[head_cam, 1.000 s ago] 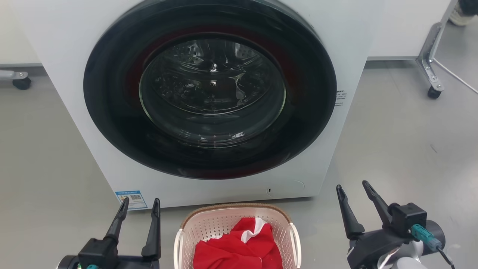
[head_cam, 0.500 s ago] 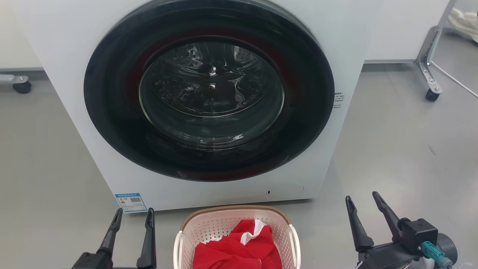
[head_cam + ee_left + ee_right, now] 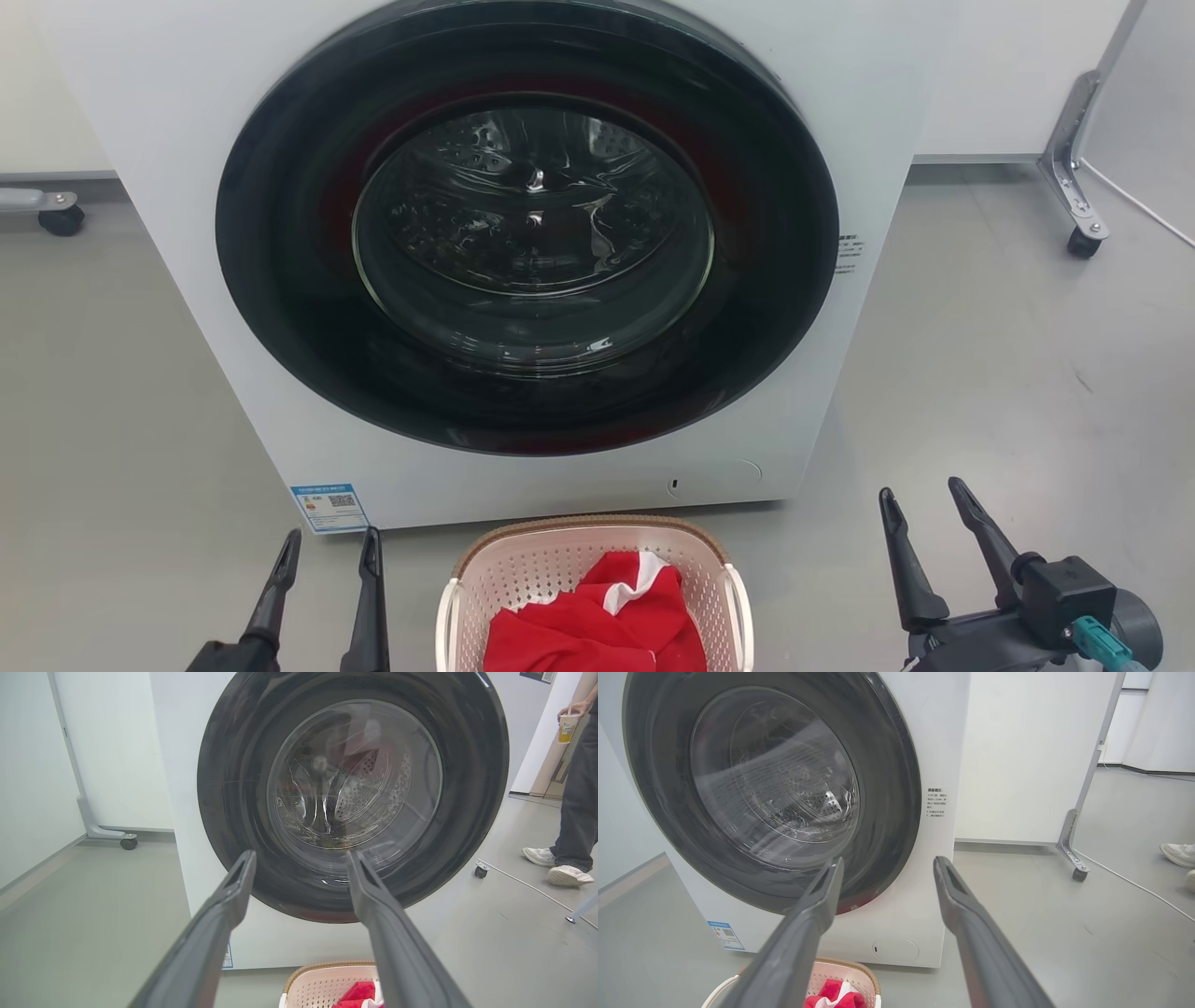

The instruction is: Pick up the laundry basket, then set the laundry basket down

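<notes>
The laundry basket (image 3: 551,565), pale pink-beige with perforated walls, a brown woven-look rim and white side handles, stands on the floor at the bottom centre of the head view, just before the washing machine. Red and white cloth (image 3: 597,621) lies in it. My left gripper (image 3: 331,546) is open to the basket's left, apart from it. To the basket's right my right gripper (image 3: 920,499) is open too, with nothing held. The basket (image 3: 322,982) peeks in at the bottom of the left wrist view under my left gripper (image 3: 301,858), and the basket (image 3: 836,975) lies below my right gripper (image 3: 887,863).
A white front-loading washing machine (image 3: 527,271) with a shut dark round door stands right behind the basket. Wheeled panel feet (image 3: 1083,243) stand at the back right and back left (image 3: 56,219). A person's legs and shoes (image 3: 565,868) are at the right, hand holding a cup.
Both grippers have sunk lower in the head view and stay open. The whole picture has shifted slightly, so the camera moved. The basket stands where it was.
</notes>
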`<state>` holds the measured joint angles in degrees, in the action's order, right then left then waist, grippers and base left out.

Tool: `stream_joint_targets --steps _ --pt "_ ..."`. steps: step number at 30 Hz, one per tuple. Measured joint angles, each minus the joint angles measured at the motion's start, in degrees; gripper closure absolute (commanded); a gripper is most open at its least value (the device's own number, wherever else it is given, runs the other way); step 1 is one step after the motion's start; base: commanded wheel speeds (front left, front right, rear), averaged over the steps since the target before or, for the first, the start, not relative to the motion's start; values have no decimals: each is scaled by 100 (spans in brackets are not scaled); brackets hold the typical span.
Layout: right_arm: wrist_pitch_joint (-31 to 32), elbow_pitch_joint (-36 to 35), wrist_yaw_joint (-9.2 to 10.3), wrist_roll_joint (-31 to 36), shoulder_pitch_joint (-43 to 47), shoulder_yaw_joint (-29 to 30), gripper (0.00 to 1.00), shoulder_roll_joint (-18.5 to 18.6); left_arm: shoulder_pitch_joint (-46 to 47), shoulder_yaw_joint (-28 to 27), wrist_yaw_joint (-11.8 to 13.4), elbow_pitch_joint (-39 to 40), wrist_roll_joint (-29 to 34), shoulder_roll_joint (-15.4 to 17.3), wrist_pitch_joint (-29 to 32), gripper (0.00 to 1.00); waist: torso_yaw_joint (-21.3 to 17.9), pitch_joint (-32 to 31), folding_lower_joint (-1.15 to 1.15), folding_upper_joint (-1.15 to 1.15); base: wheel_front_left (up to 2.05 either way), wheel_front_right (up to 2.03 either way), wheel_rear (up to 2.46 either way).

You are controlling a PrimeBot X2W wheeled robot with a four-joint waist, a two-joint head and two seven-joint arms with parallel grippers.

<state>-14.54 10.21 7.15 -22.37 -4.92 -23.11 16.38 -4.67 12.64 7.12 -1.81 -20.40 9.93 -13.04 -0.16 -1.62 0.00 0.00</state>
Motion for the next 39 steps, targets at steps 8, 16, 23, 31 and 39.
stream_joint_targets --steps 8,16,23,31,39 --pt "0 -29 14 126 117 225 0 -64 -61 -97 0 40 76 -87 138 0 15 -1 0 0 0 0 0" --pt "0 -58 14 186 222 368 0 -98 -123 -132 0 80 98 -118 267 0 13 -6 0 0 0 0 0" --pt "0 -108 14 334 225 438 0 -163 -167 -164 0 113 213 -143 388 0 10 -10 0 0 0 0 0" --pt "3 -148 14 399 227 478 0 -201 -167 -221 0 163 254 -174 489 0 11 -10 0 0 0 0 0" --pt "69 -18 -43 291 353 577 100 -327 -208 -277 -62 8 167 -234 526 100 11 1 0 0 0 0 0"
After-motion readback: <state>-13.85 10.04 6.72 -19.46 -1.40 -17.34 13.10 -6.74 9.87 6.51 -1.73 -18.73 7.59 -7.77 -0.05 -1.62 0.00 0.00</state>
